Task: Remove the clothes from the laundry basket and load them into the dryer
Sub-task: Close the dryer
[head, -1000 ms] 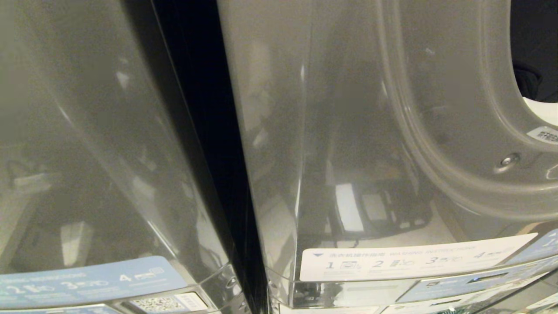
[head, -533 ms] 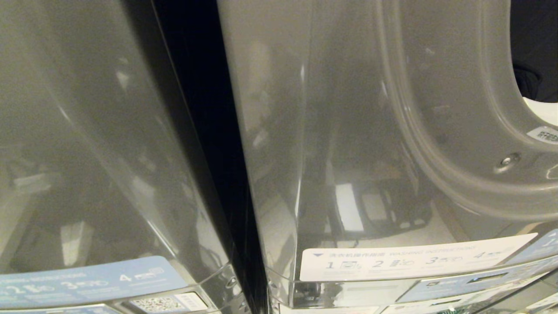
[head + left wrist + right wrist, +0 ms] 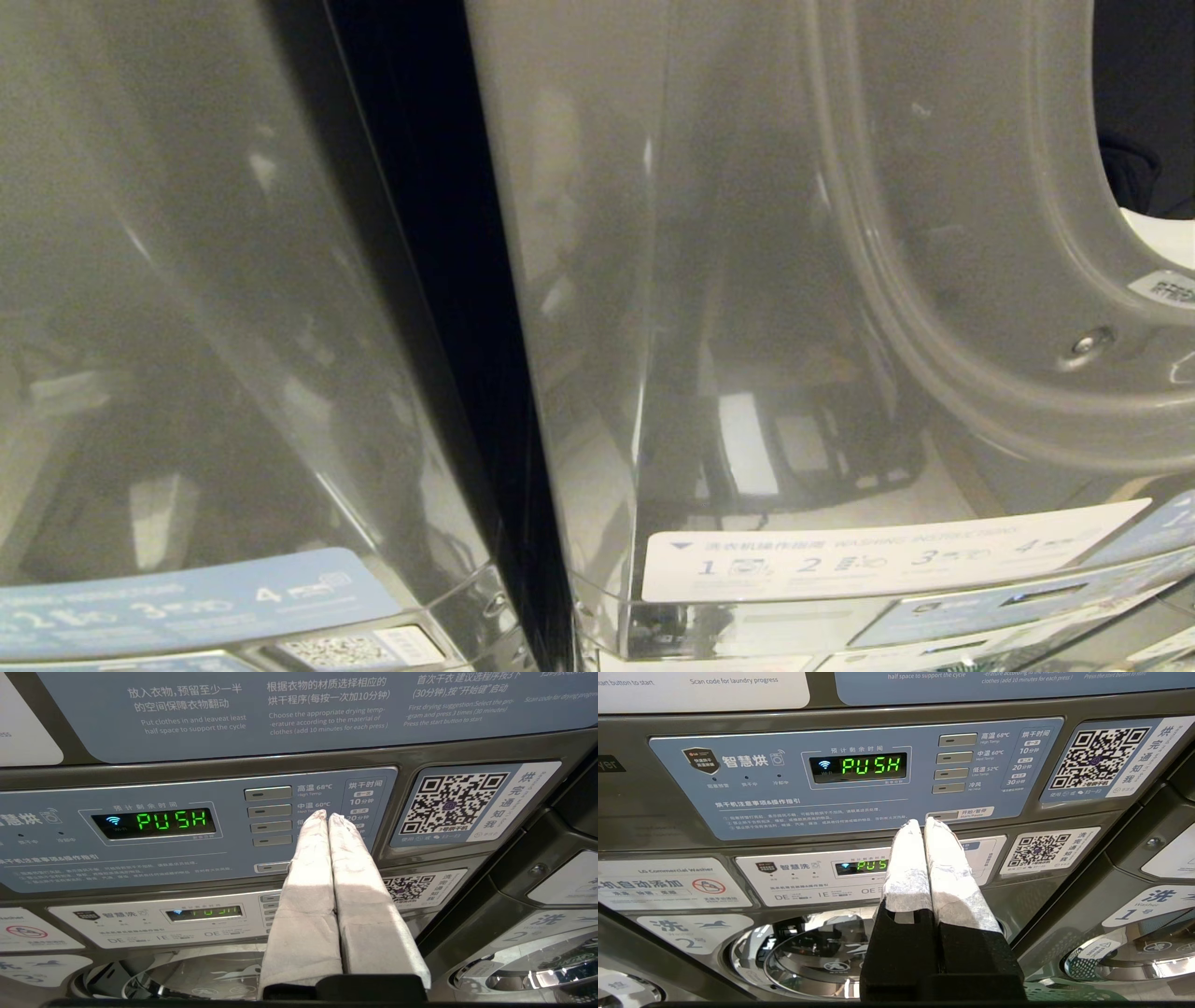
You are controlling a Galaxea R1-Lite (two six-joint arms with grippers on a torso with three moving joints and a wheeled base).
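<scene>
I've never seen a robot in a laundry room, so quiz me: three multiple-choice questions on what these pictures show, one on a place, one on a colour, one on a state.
1. Where is the QR code sticker relative to the dryer display?
A. beside it, past the buttons
B. under the washer door
C. on the floor

2. What colour are the display's letters?
A. red
B. green
C. white

3. How are the right gripper's fingers?
A. wide open
B. holding clothes
C. shut, empty

Answers: 1 A, the sticker sits on the panel's far side; 2 B, PUSH glows green; 3 C, both wrapped fingers press together.
</scene>
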